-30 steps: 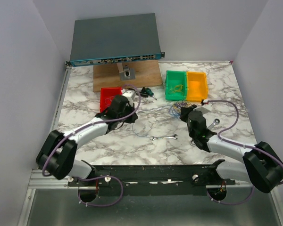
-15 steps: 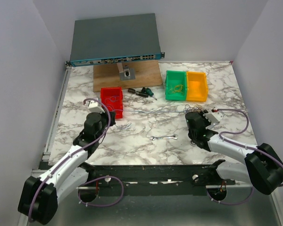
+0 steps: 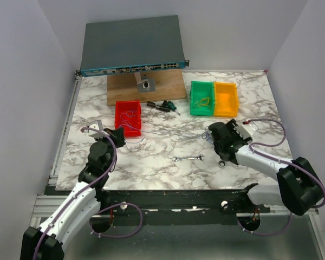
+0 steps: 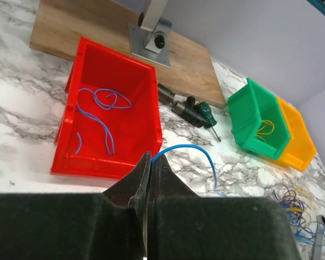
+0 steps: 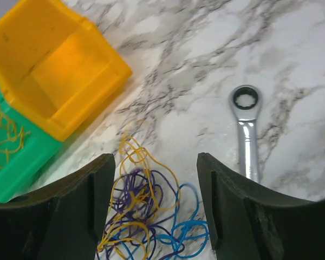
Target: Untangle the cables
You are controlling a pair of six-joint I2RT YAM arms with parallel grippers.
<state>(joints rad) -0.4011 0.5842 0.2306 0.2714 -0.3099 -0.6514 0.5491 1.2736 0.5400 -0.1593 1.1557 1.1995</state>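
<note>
The cables (image 5: 146, 216) lie as a tangle of blue, yellow and purple loops on the marble, right under my right gripper (image 5: 154, 162). Its fingers stand open on either side of the tangle and hold nothing. In the top view the right gripper (image 3: 212, 132) hovers below the orange bin. My left gripper (image 4: 151, 160) is shut on the end of one blue cable (image 4: 206, 157), which arcs away to the right toward the bundle (image 4: 292, 206). The left gripper (image 3: 116, 135) sits by the red bin's near left corner.
The red bin (image 3: 117, 116) holds loose blue cables (image 4: 100, 108). A green bin (image 3: 202, 112) with yellow loops and an orange bin (image 3: 226, 112) stand at the back right. A wrench (image 3: 188, 158), a ratchet wrench (image 5: 246, 130), a screwdriver (image 3: 165, 105) and a wooden board (image 3: 146, 86) lie around.
The left arm has drawn back toward the near left, still pinching the blue cable and pulling it out of the bundle. The right gripper has opened over the tangle.
</note>
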